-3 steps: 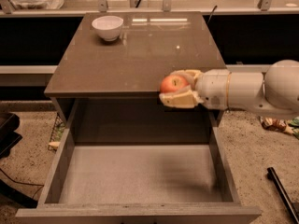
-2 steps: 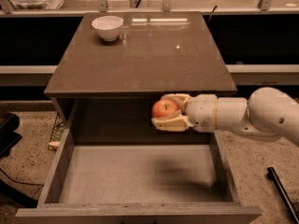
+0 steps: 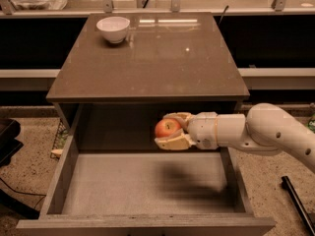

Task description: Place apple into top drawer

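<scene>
Clamping the apple (image 3: 168,128) in the gripper (image 3: 163,130), with one finger pressed on the far side of the fruit and the other on its near side. Hanging in the air above the back part of the open top drawer (image 3: 113,186), just under the front edge of the cabinet top (image 3: 162,63), and not touching the grey bottom. Reaching in from 3 o'clock along the white arm (image 3: 266,132), and crossing over the right wall of the drawer. Judging the task as well past the middle: carrying the fruit clear of any surface, and holding it over a drawer pulled fully out. Remaining, as it seems: lowering toward 6 o'clock, loosening the fingers, then drawing the arm out toward 3 o'clock. Throwing a soft shadow on the bottom at about 6 o'clock from the gripper, probably near the landing place. Seeing only bare grey bottom there, so expecting no obstacle below. Noticing a white bowl (image 3: 113,28) far off at 11 o'clock on the cabinet top, well apart and not in the way. Noticing also a dark rod (image 3: 297,203) on the floor at 4 o'clock, outside the drawer. Minding two things: the right wall close under the forearm, and a round fruit perhaps rolling on a flat bottom.
</scene>
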{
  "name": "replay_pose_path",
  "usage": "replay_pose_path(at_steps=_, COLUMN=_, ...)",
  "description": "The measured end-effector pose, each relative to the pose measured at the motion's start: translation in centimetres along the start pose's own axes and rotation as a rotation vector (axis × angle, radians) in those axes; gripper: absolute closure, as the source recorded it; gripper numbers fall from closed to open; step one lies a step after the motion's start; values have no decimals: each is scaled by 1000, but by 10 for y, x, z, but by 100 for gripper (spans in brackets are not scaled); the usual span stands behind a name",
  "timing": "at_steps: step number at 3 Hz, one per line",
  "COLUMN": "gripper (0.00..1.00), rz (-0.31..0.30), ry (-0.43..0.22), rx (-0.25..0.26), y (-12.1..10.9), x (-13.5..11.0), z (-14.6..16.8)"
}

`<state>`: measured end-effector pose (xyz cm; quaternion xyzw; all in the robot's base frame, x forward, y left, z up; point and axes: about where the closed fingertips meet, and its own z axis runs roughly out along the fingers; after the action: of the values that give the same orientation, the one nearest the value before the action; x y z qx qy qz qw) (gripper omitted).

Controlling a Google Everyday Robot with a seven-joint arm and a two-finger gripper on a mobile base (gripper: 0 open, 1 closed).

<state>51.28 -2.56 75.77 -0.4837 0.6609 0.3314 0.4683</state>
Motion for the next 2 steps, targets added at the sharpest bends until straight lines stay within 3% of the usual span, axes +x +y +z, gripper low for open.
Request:
replay_pose_path(at_steps=1, gripper=100, rz=33, ry=-18, rx=-17, y=15, x=19, z=23)
replay_pose_path(at_steps=2, gripper=100, rz=59, ry=-10, rx=-72, y=41, x=51, z=58)
